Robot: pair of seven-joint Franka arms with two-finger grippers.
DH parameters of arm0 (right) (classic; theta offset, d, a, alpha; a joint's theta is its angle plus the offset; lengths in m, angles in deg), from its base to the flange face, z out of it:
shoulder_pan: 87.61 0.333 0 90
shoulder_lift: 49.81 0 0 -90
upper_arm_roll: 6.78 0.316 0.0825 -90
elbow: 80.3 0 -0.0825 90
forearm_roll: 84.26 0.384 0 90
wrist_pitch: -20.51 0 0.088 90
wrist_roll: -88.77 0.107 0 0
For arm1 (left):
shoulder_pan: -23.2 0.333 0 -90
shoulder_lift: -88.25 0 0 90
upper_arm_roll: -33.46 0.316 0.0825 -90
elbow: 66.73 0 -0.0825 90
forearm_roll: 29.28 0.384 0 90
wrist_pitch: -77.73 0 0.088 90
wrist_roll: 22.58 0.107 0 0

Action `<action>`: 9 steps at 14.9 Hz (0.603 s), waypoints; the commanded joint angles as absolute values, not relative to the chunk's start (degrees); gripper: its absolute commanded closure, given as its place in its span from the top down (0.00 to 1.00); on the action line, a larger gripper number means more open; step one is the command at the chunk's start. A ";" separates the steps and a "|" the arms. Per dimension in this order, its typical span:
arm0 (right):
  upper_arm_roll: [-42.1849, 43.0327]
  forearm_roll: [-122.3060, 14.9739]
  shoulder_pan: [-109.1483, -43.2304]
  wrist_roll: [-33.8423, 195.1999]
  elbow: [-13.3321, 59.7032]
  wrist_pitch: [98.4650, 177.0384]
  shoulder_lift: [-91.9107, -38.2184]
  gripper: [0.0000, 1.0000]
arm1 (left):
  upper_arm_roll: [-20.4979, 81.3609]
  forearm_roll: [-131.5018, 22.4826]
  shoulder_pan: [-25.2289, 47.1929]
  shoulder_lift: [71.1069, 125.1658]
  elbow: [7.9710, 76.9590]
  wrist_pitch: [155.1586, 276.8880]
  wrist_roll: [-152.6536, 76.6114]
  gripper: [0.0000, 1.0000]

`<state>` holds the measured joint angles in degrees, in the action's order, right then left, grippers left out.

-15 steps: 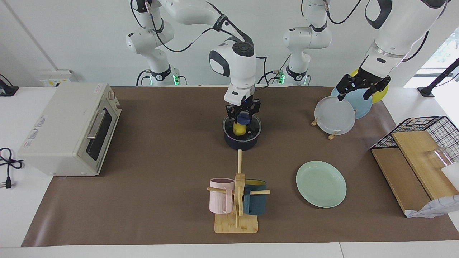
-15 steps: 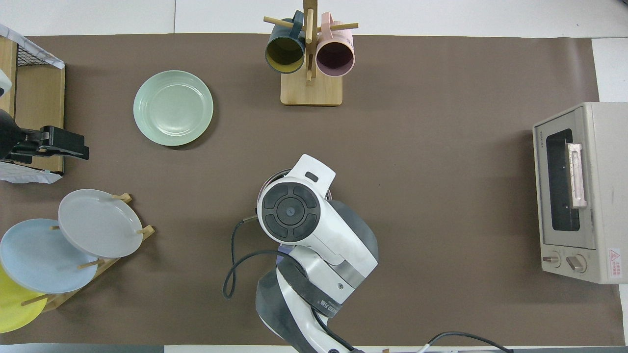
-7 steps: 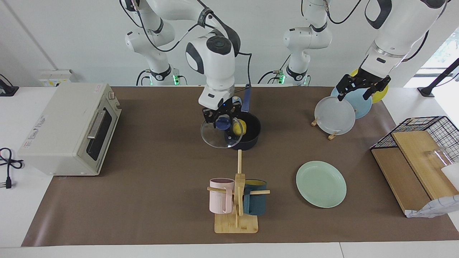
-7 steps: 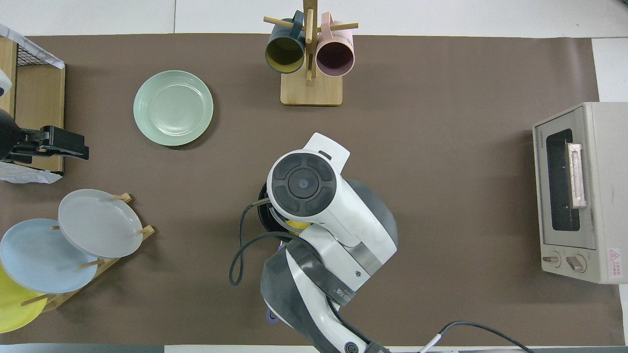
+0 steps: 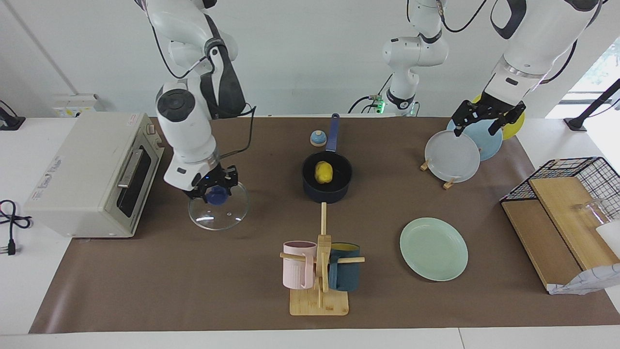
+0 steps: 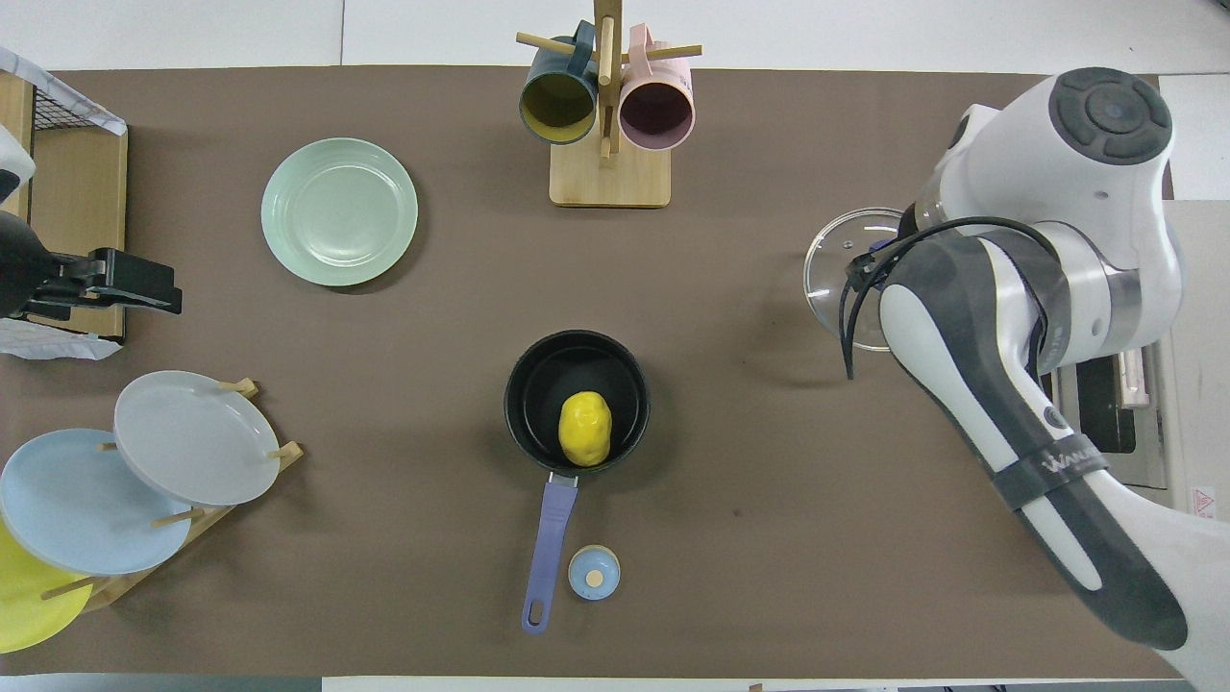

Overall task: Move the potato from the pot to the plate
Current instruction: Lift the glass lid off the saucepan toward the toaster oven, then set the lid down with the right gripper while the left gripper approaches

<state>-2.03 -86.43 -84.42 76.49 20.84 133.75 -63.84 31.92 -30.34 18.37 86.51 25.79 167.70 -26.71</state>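
The yellow potato [image 5: 323, 172] lies in the uncovered dark navy pot [image 5: 310, 186] at mid-table; the overhead view shows the potato [image 6: 584, 429], the pot [image 6: 524, 384] and its blue handle pointing toward the robots. The mint-green plate [image 5: 433, 248] sits bare, farther from the robots and toward the left arm's end; it also shows in the overhead view [image 6: 339, 211]. My right gripper [image 5: 216, 190] is shut on the blue knob of the glass lid [image 5: 227, 215], well above the mat beside the toaster oven. My left gripper [image 5: 484, 122] waits, open, over the plate rack.
A toaster oven [image 5: 92, 165] stands at the right arm's end. A mug tree [image 5: 319, 271] with a pink and a teal mug stands farther from the robots than the pot. A plate rack [image 5: 451, 156] and a wire basket [image 5: 576, 174] are at the left arm's end. A small blue knob-like object [image 5: 317, 138] lies beside the pot handle.
My right gripper lifted the glass lid off the pot and carried it toward the toaster oven end, and still holds it up in the air. The potato is now uncovered. The left arm has barely moved.
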 commanded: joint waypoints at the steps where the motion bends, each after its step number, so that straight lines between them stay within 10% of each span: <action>1: -1.06 -85.93 -89.27 68.67 33.13 142.90 -58.26 0.44 | 31.61 -29.90 16.71 83.95 28.97 167.90 -28.01 1.00; 9: -1.15 -85.93 -95.96 63.37 48.54 154.98 -54.21 0.50 | 31.17 -32.36 -3.59 84.38 44.78 186.76 -56.13 1.00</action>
<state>-2.00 -86.43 -94.60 65.11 45.61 153.80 -56.76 30.14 -31.04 0.18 85.25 37.76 178.62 -51.54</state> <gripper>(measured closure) 0.339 0.000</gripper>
